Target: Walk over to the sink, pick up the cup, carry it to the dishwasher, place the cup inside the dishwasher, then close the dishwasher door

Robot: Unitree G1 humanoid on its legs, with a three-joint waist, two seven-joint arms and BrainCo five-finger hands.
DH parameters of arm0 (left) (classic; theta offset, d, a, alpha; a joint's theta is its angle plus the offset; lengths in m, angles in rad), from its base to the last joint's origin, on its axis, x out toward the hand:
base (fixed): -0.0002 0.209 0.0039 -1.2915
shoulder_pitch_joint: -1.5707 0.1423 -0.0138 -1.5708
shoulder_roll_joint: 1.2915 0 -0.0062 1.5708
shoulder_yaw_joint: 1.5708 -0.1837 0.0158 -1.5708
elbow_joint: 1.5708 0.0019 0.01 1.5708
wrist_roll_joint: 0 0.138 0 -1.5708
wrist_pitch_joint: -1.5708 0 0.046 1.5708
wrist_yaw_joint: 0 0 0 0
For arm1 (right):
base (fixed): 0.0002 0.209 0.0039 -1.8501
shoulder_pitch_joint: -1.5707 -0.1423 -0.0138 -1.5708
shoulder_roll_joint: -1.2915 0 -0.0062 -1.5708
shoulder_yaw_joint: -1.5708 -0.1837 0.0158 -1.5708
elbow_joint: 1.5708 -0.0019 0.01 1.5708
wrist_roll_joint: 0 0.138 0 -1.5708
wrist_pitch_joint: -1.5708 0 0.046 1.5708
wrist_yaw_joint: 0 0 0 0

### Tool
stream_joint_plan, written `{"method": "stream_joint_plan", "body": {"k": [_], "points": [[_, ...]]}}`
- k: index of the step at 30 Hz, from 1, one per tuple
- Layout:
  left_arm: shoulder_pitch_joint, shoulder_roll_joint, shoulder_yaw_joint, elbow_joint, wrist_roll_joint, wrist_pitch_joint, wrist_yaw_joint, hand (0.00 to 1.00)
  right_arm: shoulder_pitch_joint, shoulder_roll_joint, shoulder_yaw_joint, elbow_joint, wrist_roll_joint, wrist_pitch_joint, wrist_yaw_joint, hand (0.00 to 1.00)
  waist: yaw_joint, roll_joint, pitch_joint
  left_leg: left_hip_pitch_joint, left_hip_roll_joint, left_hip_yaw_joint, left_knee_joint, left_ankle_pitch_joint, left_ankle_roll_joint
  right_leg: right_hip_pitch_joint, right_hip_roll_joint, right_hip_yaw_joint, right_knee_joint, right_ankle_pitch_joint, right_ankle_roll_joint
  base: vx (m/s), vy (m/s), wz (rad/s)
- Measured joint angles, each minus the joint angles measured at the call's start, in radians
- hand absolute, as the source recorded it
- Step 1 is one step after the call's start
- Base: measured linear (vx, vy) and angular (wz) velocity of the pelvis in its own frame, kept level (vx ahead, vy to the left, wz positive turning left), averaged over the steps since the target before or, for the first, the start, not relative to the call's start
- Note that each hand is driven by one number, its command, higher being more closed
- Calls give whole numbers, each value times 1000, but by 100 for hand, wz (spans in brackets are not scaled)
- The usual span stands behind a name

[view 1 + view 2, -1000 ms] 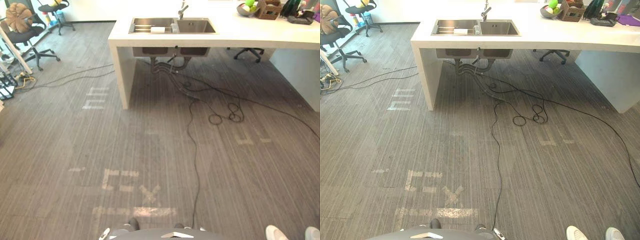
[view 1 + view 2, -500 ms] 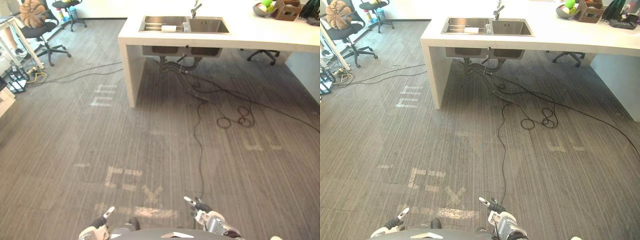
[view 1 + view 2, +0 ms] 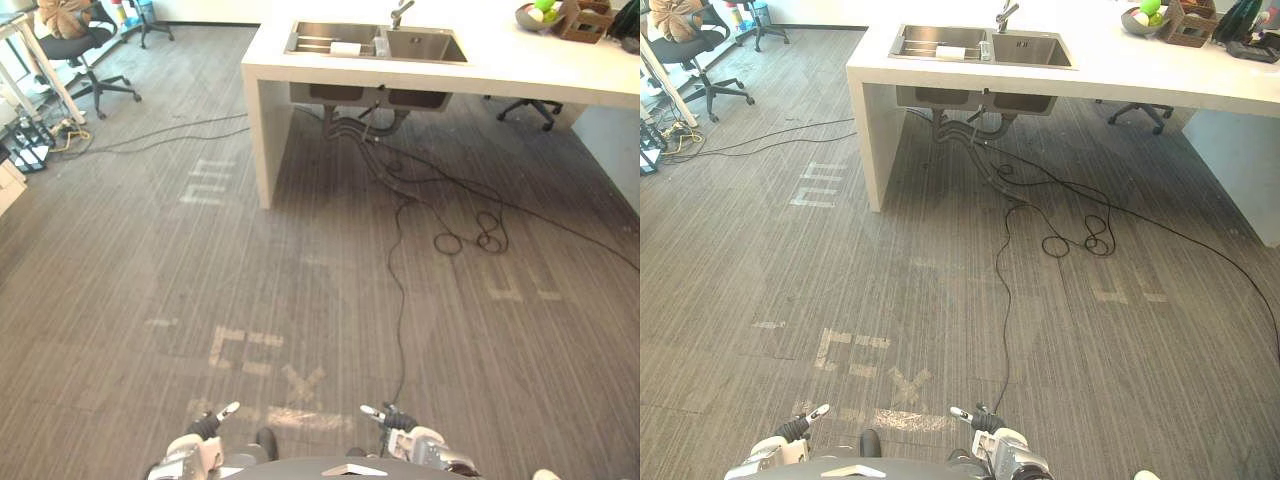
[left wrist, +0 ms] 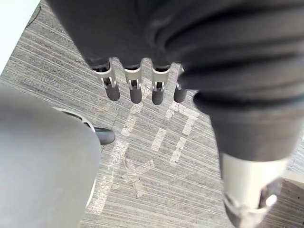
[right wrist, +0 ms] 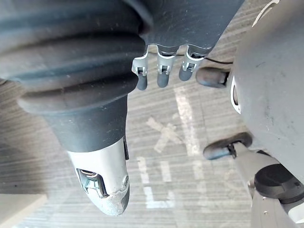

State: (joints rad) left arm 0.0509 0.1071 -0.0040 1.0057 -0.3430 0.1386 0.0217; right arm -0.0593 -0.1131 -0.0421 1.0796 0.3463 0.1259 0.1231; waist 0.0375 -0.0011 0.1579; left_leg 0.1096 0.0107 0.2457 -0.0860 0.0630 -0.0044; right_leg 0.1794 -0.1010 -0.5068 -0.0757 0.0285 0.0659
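Well beyond right hand [image 3: 420, 446], cup [image 3: 380, 45]

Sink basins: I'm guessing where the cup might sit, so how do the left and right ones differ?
The left basin holds the bars of a rack and a white object; the right basin looks bare. The faucet stands behind the right basin's left end, not behind the left basin. Both are rectangular metal basins sunk in the white counter.
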Motion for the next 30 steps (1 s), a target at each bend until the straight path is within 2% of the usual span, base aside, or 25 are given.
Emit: {"method": "stream_joint_plan", "body": {"k": [3,7,8,10,11,12,13,14,15,16,17,18,19,21,23,24,26,27,28,29,30], "points": [[-3,5,1,8,-9,26,-33,0,14,2,-4,6,2,24,0,0,-2,0,0,19,3,9,0,-5,-7,14,2,9,0,0,0,6,10,-9],[-3,8,5,17,-22,39,-57,0,18,-2,-21,21,51,50,-2,0,-2,2,0,52,9,60,-1,-19,-5,19,4,58,7,-2,0,-6,27,-37],[-3,10,10,33,-54,42,-60,0,20,-7,-31,36,53,55,-4,0,-11,3,0,58,9,66,-1,-28,-2,9,-5,62,47,-28,9,-17,54,-17],[3,14,36,40,-108,60,-58,0,44,-19,-63,26,53,37,-25,0,-14,-6,4,67,0,70,0,-47,12,-42,-53,56,189,-104,29,2,108,3],[6,21,46,40,-114,65,-61,0,56,-25,-77,26,58,31,-36,0,-12,-18,4,74,-18,70,-1,-55,23,-74,-98,49,288,-150,51,33,112,17],[5,22,47,39,-116,67,-65,0,64,-25,-87,26,61,21,-43,0,-11,-24,6,76,-26,67,0,-59,28,-85,-121,45,346,-161,53,65,109,23],[2,21,50,38,-116,67,-71,0,63,-34,-96,21,69,0,-46,0,-10,-32,14,80,-44,64,0,-63,34,-138,-176,27,489,-178,49,51,66,16],[0,25,58,36,-116,64,-68,0,58,-45,-109,8,76,-9,-45,0,-9,-33,25,95,-57,61,1,-67,42,-205,-240,25,660,-168,5,76,106,12],[-1,28,70,35,-116,62,-65,0,55,-50,-118,3,79,-12,-45,0,-9,-39,35,110,-63,53,1,-72,50,-235,-268,34,749,-150,-19,106,97,12],[-1,34,82,34,-118,57,-50,0,51,-54,-127,-4,81,-21,-44,0,-11,-40,58,150,-64,36,7,-79,60,-291,-285,84,874,-140,-19,154,45,27],[-2,43,80,36,-127,55,-42,0,50,-54,-121,-3,90,-16,-39,0,-14,-45,61,171,-44,16,7,-86,60,-298,-264,98,885,-198,8,150,-1,36],[-5,43,80,36,-128,54,-42,0,51,-50,-117,-3,93,-14,-39,0,-15,-45,61,177,-32,3,7,-89,56,-303,-246,97,866,-214,9,161,-36,49],[-11,42,80,35,-132,52,-46,0,58,-29,-115,-3,103,-16,-38,0,-13,-45,62,175,-11,-13,27,-107,50,-324,-211,97,780,-217,12,180,-56,42],[-12,40,79,23,-136,51,-49,0,53,-13,-116,-8,145,-27,-35,0,-14,-39,78,168,9,-21,62,-131,40,-346,-165,103,545,-156,12,194,-61,22],[-1,38,78,-12,-137,57,-47,0,51,-12,-90,-13,176,-36,-36,0,-16,-45,87,162,6,-20,102,-174,26,-357,-137,114,225,-16,40,199,-78,5],[2,37,79,-17,-140,56,-47,0,51,-12,-87,-14,179,-36,-35,0,-16,-46,90,167,5,-20,112,-186,19,-357,-140,114,193,-8,41,271,-131,9],[7,38,79,-28,-165,57,-41,0,52,-13,-88,-22,178,-35,-27,0,-16,-52,103,197,3,-24,136,-236,-18,-350,-141,111,180,-20,41,306,-166,8],[19,42,79,-49,-178,57,-35,0,59,-9,-88,-23,178,-33,-15,0,-15,-70,102,211,-3,-27,161,-276,-41,-331,-142,116,177,-50,34,392,-227,3],[18,37,79,-52,-189,55,-31,0,58,-14,-96,-22,179,-31,-10,0,-17,-63,106,218,16,-32,187,-305,-48,-336,-131,128,209,3,17,485,-262,-3],[23,20,70,-49,-204,60,-32,0,53,-24,-105,-24,179,-31,1,0,-26,-19,102,216,62,-30,213,-338,-69,-367,-99,142,284,6,8,413,-214,-8],[33,7,70,-44,-206,60,-37,0,51,-27,-120,-27,179,-25,2,0,-34,6,96,217,93,-33,231,-371,-77,-390,-73,155,339,2,-5,426,-222,-6]]}}
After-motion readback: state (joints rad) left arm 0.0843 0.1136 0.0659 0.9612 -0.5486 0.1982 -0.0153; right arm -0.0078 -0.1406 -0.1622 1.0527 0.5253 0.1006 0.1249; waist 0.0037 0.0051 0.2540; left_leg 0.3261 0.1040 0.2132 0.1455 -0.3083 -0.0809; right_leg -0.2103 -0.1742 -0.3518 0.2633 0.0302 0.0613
